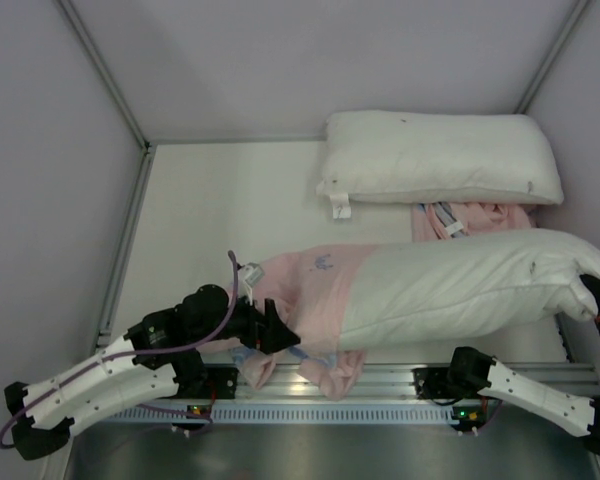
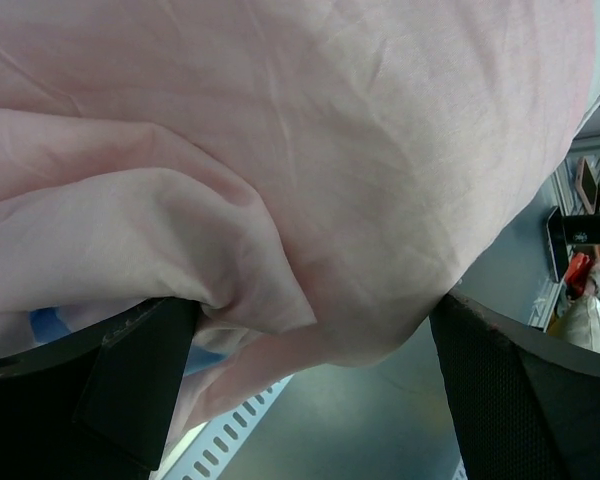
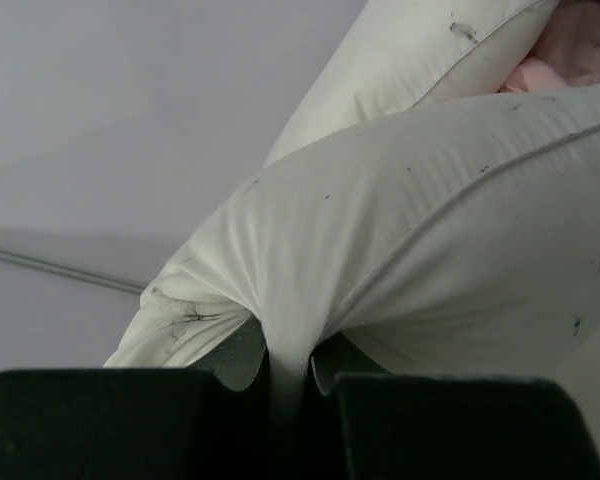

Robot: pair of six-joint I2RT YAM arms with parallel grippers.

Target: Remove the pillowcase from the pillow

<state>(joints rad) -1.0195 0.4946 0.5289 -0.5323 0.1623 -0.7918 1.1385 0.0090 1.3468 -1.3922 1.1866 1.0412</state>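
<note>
left tool (image 1: 278, 334): we see it spread wide, straddling the bunched pink pillowcase (image 1: 310, 282).
right tool (image 3: 290, 400): we see it pinched tight on the pillow (image 3: 430, 250) corner.

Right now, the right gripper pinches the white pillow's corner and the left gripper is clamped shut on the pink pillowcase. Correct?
No: the left wrist view shows the left gripper wide open around the pillowcase. The right gripper does pinch the pillow.

Left arm (image 1: 100, 375) stretches low from near-left base toward centre. Left gripper (image 1: 272, 328) points right, jaws spread wide, nothing clamped. Right arm (image 1: 535, 395) runs along near edge to far right. Right gripper (image 3: 290, 385) jaws pinched tight on pillow (image 3: 400, 250) corner.
</note>
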